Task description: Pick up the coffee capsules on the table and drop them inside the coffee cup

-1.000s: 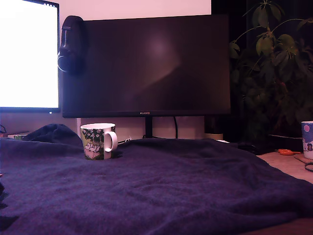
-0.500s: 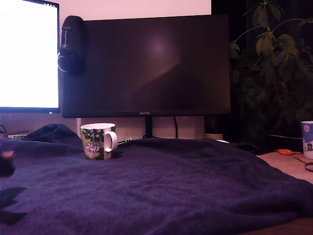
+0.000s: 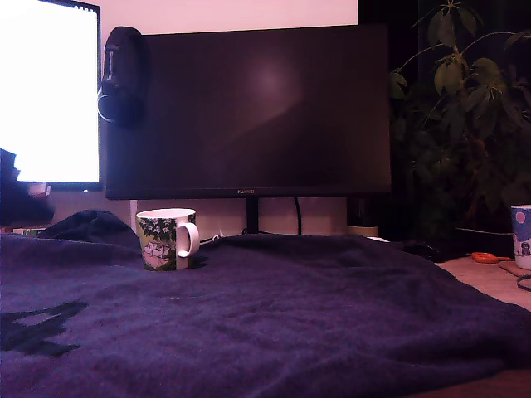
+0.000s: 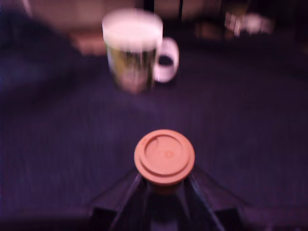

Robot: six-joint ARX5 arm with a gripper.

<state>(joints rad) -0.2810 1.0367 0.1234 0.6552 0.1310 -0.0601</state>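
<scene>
Wrist view: we see the gripper [image 4: 164, 185] w/ fingers [image 4: 127, 192] clamped on a coffee capsule [image 4: 164, 156], held above the blanket-covered tabletop [image 4: 250, 125]. Coffee cup [image 4: 132, 48] stands upright beyond it, blurred. Exterior view shows the cup [image 3: 166, 239] near that view's left.

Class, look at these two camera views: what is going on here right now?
A robot arm's hand holds a small round coffee capsule with a flat orange-looking rim, pinched between its dark fingers above the rumpled dark navy blanket covering the table. The white ceramic mug with a leafy green picture stands upright ahead of it, in front of a dark monitor. The capsule is not yet in the mug.
</scene>
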